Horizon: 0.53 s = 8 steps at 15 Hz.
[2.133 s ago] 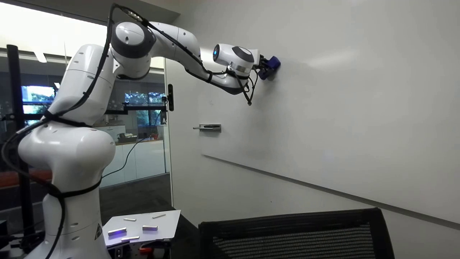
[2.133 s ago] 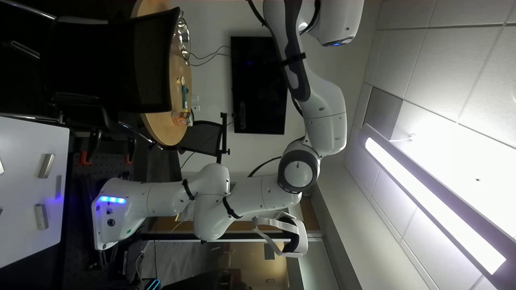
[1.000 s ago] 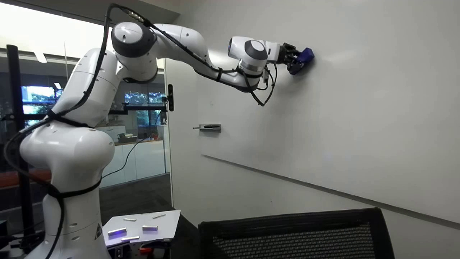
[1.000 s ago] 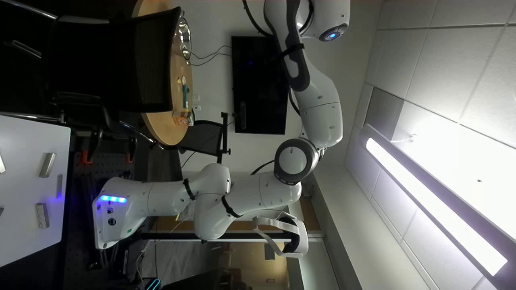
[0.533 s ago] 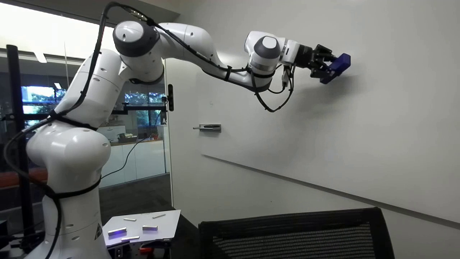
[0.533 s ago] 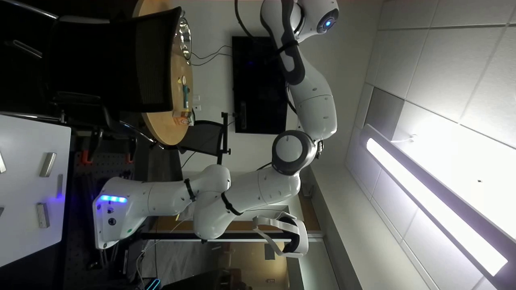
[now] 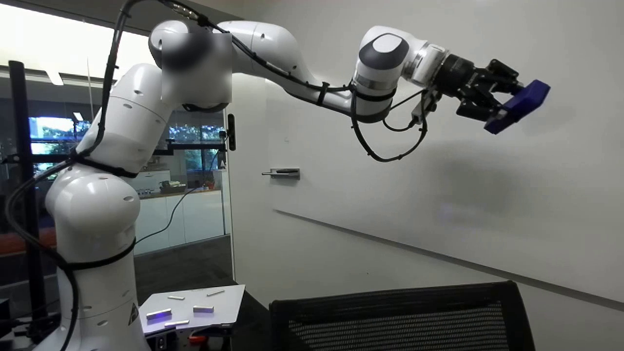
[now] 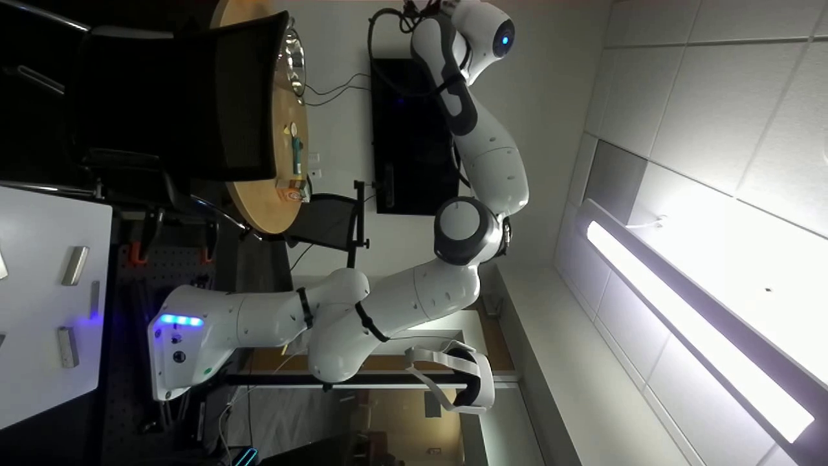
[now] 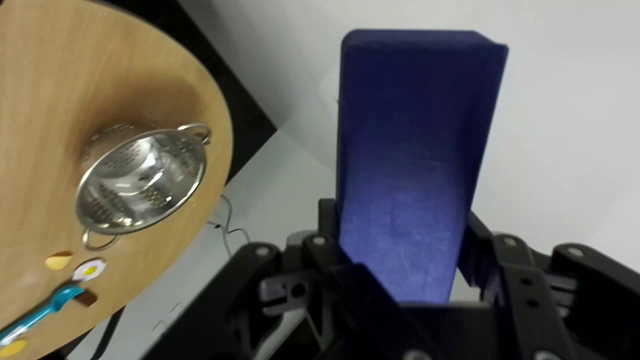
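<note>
Your claw (image 7: 508, 101) is clamped on the blue block (image 9: 410, 150). I think this block could twist or slip, because you hold it only partway along. It lies between the fingertips (image 9: 327, 216), its upper part free in the wrist view. Farther, a colander (image 9: 140, 180) stands near the curved edge of the wooden table (image 9: 45, 90).

In an exterior view, open room lies between tool (image 7: 508, 101) and near chair (image 7: 402, 319); the whiteboard (image 7: 536, 195) bars the far side, the arm (image 7: 273, 48) the left.
</note>
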Motion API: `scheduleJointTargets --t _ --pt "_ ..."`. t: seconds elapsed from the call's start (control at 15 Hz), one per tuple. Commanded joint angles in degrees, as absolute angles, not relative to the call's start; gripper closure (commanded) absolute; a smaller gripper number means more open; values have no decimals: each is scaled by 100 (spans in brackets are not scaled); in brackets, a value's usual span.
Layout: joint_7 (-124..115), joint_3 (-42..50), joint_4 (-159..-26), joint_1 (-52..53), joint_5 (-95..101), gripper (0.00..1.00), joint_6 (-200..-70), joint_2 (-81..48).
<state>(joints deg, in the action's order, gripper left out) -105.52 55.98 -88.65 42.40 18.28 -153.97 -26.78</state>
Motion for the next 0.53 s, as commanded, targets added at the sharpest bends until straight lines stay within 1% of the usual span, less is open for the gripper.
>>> scheduleJointTargets --t 0.0,0.27,0.33,0.47 --pt "-10552 5115 -8821 3339 1897 69 -14733 -2531" --pt "-10423 4334 -8530 1941 1830 69 -13975 -2639" --pt "-10472 4218 -8941 1819 1970 69 -13899 -2371" --pt "-10356 3788 -8813 1150 1827 69 -13505 -2459"
